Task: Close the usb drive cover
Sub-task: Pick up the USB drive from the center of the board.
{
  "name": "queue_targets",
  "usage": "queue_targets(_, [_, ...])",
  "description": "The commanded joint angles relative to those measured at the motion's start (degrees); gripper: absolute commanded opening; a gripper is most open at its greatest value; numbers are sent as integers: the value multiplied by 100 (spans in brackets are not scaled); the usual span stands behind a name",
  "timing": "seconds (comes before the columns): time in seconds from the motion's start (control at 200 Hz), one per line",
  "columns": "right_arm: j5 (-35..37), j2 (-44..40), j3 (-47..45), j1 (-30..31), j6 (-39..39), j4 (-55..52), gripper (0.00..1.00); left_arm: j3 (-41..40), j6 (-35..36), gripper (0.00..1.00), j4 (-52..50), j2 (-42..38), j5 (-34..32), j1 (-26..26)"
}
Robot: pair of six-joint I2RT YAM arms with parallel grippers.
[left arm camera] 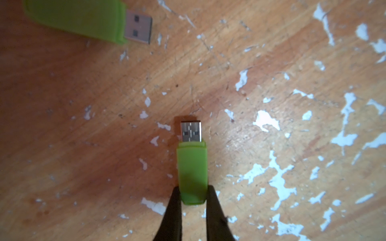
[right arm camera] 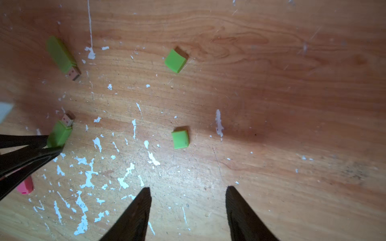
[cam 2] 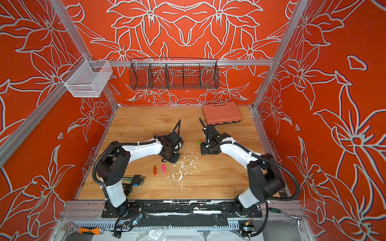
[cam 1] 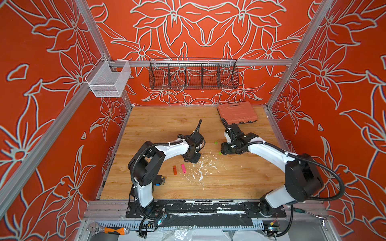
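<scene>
Two-sided pinch from the left fingers (left arm camera: 173,208) on the tail of the green usb drive (left arm camera: 192,164), plug bare, down on the table (left arm camera: 83,129). Right fingers (right arm camera: 133,217) spread wide, empty, hovering short of the nearer green cap (right arm camera: 180,139). Best now: hold steady, fetch that cap, push straight along the plug, no twisting. From the right wrist and both top views: farther cap (right arm camera: 175,60) too. From both top views: held drive hidden under the arm.

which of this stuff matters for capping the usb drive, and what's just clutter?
Job: left claw shut on green USB drive; second uncapped green USB drive; green cap; second green cap; open right claw.
Clutter: pink USB drive; orange USB drive; orange tool case; adjustable wrench; black wire basket.
</scene>
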Motion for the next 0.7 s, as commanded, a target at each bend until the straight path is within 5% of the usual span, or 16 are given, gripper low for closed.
queue_targets(0.0, [-427,242,158,27,72,-199,60,-2,-138,13,-178,-329,207,-25])
queue_targets(0.696, [-572,1754,845,115,-116,98,61,-224,-248,13,-125,-1059,483,-25])
